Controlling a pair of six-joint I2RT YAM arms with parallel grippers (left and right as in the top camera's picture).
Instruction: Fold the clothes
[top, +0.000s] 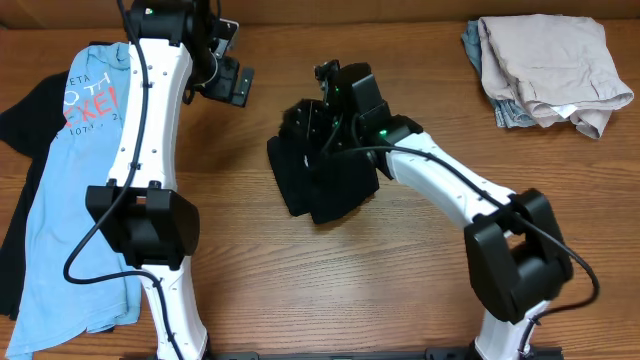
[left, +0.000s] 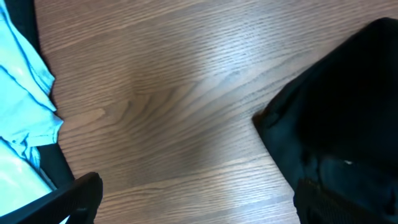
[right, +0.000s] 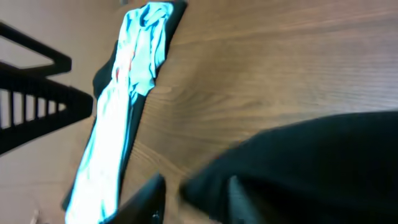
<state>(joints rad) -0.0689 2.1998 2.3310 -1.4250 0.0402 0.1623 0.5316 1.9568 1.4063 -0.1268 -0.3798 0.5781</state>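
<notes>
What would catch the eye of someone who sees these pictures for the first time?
First, the black garment, bunched up in the middle of the wooden table. Then the light blue T-shirt, spread along the left edge on top of a dark garment, and the beige pile of clothes in the far right corner.

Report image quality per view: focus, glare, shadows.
Overhead: sharp, evenly lit, only soft shadows on the table. Left wrist: soft focus, a pale sheen on the wood, the black garment a featureless dark mass. Right wrist: blurred and tilted; the blue shirt looks blown out.
</notes>
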